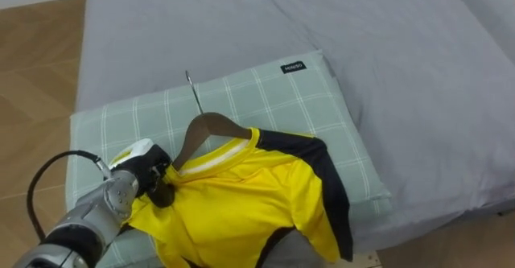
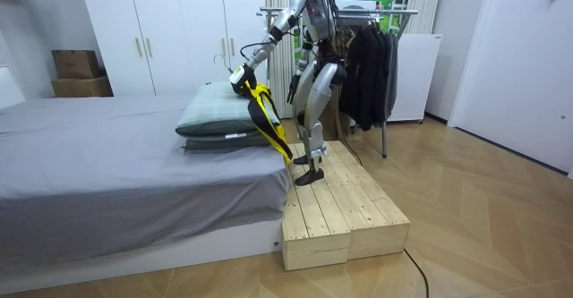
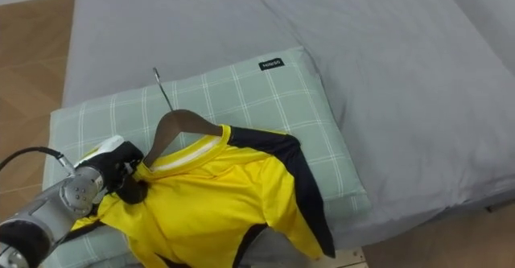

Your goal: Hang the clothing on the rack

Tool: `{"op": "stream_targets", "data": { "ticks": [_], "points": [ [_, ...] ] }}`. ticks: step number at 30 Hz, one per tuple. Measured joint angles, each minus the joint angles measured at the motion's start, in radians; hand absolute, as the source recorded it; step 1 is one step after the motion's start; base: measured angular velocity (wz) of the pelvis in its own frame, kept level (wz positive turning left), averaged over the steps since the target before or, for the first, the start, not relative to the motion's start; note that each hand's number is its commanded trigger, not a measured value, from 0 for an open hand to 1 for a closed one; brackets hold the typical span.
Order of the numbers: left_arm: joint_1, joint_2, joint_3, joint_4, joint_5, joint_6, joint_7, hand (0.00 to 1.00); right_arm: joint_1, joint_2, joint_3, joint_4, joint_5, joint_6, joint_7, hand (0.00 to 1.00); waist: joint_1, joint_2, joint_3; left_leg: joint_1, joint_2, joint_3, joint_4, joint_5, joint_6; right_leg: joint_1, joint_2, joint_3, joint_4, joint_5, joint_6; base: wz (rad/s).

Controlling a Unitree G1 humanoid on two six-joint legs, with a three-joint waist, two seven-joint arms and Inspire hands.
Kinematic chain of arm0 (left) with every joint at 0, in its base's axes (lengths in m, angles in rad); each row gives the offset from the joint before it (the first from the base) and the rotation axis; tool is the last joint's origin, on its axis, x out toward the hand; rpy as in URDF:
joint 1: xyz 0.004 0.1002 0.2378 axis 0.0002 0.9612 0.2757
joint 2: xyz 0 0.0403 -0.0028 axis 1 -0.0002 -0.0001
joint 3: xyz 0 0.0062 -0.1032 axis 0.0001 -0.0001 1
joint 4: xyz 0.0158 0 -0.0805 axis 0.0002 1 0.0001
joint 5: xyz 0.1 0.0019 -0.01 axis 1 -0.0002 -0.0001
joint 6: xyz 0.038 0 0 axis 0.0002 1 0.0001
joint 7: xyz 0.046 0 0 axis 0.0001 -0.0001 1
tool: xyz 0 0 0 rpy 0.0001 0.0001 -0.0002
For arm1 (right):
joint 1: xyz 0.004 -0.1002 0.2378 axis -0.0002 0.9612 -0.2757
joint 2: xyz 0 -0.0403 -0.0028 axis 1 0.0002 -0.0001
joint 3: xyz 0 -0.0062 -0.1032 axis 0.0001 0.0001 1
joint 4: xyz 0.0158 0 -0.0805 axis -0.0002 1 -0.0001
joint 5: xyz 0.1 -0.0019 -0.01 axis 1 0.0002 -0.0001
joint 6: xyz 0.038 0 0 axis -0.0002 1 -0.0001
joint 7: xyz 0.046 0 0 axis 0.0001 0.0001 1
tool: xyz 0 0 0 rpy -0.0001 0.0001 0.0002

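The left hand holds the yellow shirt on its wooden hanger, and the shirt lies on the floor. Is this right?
Not the floor: in the left eye view the yellow shirt lies on a green checked pillow. The left hand does hold it on its wooden hanger.

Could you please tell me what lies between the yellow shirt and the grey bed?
A pale green checked pillow lies between the yellow and black shirt and the grey bed, seen in the left eye view.
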Motion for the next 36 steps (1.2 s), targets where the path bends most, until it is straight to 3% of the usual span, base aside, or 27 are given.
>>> {"op": "stream_targets", "data": {
  "ticks": [17,25,27,28,29,30,31,33,36],
  "points": [
    [0.019,-0.005,0.002,-0.002,0.000,-0.023,-0.003,1.00,0.005,0.000,0.000,0.001,-0.018,-0.004,0.009,0.00,0.003,-0.015,-0.0062,0.052,-0.001,0.002,-0.022,0.000,0.000,0.059,-0.001,-0.010,-0.036,0.003,0.001,0.01],
    [0.020,-0.006,0.006,-0.046,0.001,-0.045,-0.021,1.00,0.008,-0.001,-0.009,0.003,-0.151,-0.012,0.023,0.00,0.021,-0.021,-0.0233,0.117,-0.005,-0.008,-0.050,0.006,0.003,0.149,0.000,-0.028,-0.091,0.012,0.006,0.07],
    [0.033,-0.005,0.006,-0.082,0.006,-0.046,-0.031,1.00,0.015,-0.002,-0.010,0.003,-0.218,-0.012,0.026,0.00,0.031,-0.022,-0.0271,0.171,-0.015,-0.013,-0.081,0.009,-0.001,0.209,0.001,-0.030,-0.128,0.017,0.010,0.07],
    [0.042,-0.005,0.006,-0.097,0.013,-0.047,-0.033,1.00,0.020,-0.004,-0.010,0.001,-0.230,-0.012,0.026,0.00,0.037,-0.021,-0.0307,0.184,-0.018,-0.013,-0.088,0.010,-0.001,0.223,0.000,-0.030,-0.137,0.018,0.011,0.00],
    [0.063,-0.005,0.006,-0.131,0.020,-0.047,-0.038,1.00,0.034,-0.008,-0.013,-0.003,-0.247,-0.013,0.025,0.00,0.046,-0.018,-0.0447,0.206,-0.020,-0.012,-0.104,0.010,-0.002,0.246,-0.001,-0.030,-0.153,0.019,0.013,0.00],
    [0.086,0.001,0.006,-0.161,0.020,-0.051,-0.043,1.00,0.045,-0.009,-0.019,-0.003,-0.260,-0.012,0.024,0.00,0.057,-0.020,-0.0537,0.234,-0.022,-0.011,-0.123,0.012,-0.003,0.272,-0.003,-0.031,-0.169,0.020,0.014,0.00],
    [0.099,0.004,0.006,-0.170,0.020,-0.056,-0.045,1.00,0.050,-0.009,-0.024,-0.003,-0.270,-0.012,0.024,0.00,0.060,-0.021,-0.0560,0.252,-0.027,-0.011,-0.134,0.013,-0.005,0.291,-0.003,-0.031,-0.180,0.021,0.015,0.05],
    [0.158,0.013,0.006,-0.223,0.045,-0.056,-0.056,1.00,0.077,-0.014,-0.060,-0.003,-0.324,-0.012,0.026,0.00,0.067,-0.021,-0.0696,0.312,-0.039,-0.019,-0.166,0.018,-0.008,0.361,-0.003,-0.039,-0.225,0.024,0.017,0.11],
    [0.208,0.026,0.006,-0.289,0.063,-0.052,-0.077,1.00,0.109,-0.024,-0.097,-0.006,-0.367,-0.012,0.022,0.00,0.087,-0.027,-0.0830,0.366,-0.050,-0.040,-0.196,0.022,-0.013,0.428,-0.005,-0.058,-0.270,0.027,0.018,0.18]
  ]
}}
